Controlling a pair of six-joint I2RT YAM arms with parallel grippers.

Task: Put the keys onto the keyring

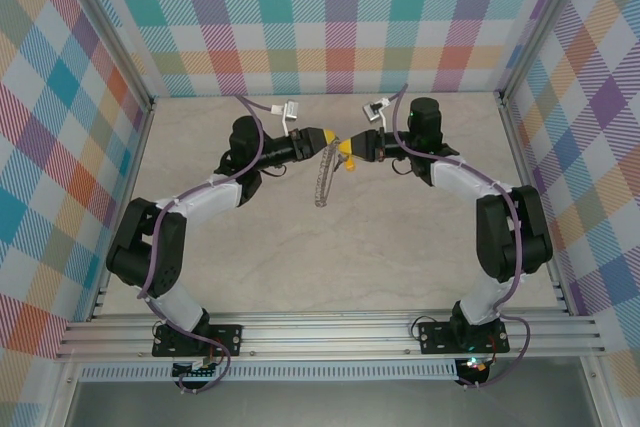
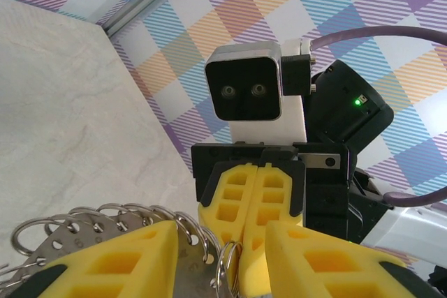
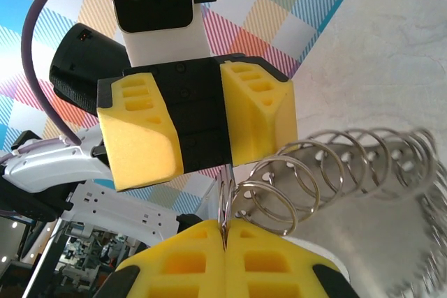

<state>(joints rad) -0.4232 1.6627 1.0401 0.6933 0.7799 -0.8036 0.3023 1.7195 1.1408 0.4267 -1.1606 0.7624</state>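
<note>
While both arms meet tip to tip over the far half of the pale marbled tabletop (image 1: 400, 257), I see the right gripper (image 1: 343, 151) with its 2 yellow foam fingers pressed together, pinching 1 ring of the keyring (image 1: 321, 182), a flat silvery metal plate with thin metal rings along its rim. From overhead the plate extends from that pinch toward the near side; I cannot tell whether its loose end rests on the tabletop. On the right wrist camera the pinched ring stands edge-on in the seam of the right gripper (image 3: 225, 232), and the rest of the keyring (image 3: 328, 165) extends off to one side. Facing it, the left gripper (image 3: 199, 113) has its yellow fingers spread apart, and on its own wrist camera 1 ring stands in the gap between them
</note>
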